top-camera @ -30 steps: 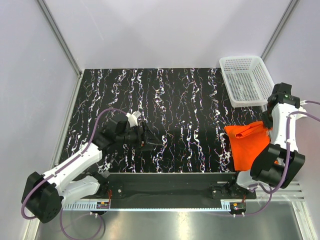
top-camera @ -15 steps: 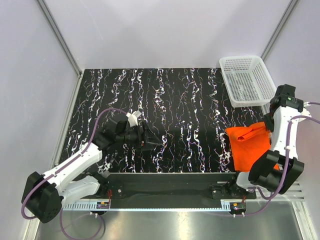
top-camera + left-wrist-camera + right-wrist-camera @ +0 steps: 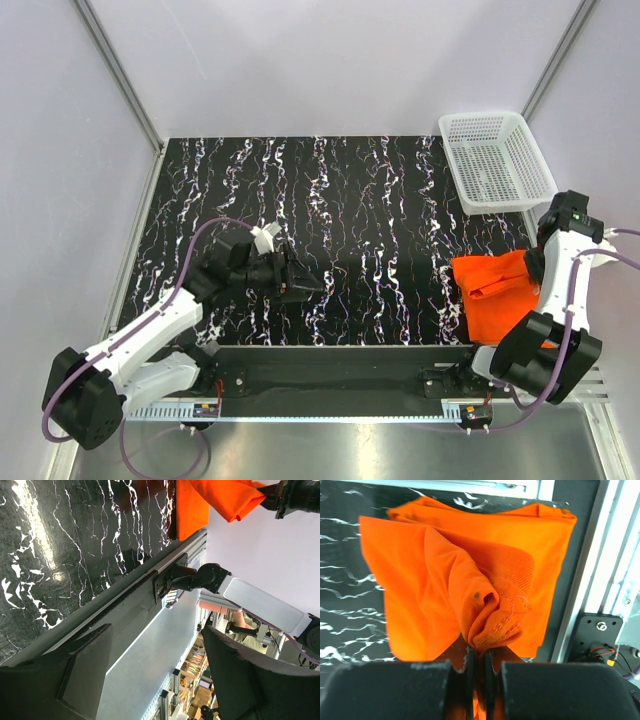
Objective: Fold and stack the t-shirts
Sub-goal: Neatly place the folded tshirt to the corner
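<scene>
**Right gripper (image 3: 479,656) pinching the orange t-shirt (image 3: 488,308) at the near right corner of the table (image 3: 350,190).**

The black marbled table carries one crumpled t-shirt at its near right corner. The cloth's long axis runs near-to-far, and its near end reaches the table's front edge. Its far right part is raised in a gathered ridge pointing toward the right gripper. The white mesh basket (image 3: 495,160) stands at the far right corner, apart from the t-shirt. The right gripper's fingers are clamped together on the gathered fold. The left gripper (image 3: 302,284) hovers over the table's left-centre, fingers spread wide, holding nothing.
</scene>
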Controlling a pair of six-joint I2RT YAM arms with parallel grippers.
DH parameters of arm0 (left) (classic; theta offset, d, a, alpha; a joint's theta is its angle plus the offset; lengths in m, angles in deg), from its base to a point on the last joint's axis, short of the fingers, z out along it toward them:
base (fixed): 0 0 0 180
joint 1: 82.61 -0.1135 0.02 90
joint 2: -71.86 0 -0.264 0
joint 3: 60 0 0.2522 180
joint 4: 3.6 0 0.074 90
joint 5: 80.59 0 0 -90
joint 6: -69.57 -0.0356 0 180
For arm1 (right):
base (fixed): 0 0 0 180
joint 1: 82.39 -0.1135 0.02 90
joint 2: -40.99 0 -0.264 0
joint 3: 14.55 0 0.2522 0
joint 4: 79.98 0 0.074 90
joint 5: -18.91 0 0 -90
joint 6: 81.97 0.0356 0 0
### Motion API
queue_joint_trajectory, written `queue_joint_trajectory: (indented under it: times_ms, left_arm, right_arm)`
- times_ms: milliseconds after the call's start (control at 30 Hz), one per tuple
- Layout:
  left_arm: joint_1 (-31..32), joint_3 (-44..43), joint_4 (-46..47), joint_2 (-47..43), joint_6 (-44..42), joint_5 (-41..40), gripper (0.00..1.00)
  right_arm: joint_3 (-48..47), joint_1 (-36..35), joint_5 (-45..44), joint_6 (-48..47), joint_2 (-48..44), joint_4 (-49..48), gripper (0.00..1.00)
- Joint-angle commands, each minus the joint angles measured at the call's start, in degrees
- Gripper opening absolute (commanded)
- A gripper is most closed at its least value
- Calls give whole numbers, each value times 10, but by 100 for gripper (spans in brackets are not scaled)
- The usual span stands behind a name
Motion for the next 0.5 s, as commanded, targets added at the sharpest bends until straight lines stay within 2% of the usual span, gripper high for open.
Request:
queue_joint_trajectory:
  times_ms: [0,467]
  left_arm:
    - [-4,6,21,-15,4,26,77]
    - [-10,20,23,-21,11,22,77]
  right_arm:
    - [18,7,-27,-6,-23,-4,0]
    - [92,55,-54,-42,-30,-34,0]
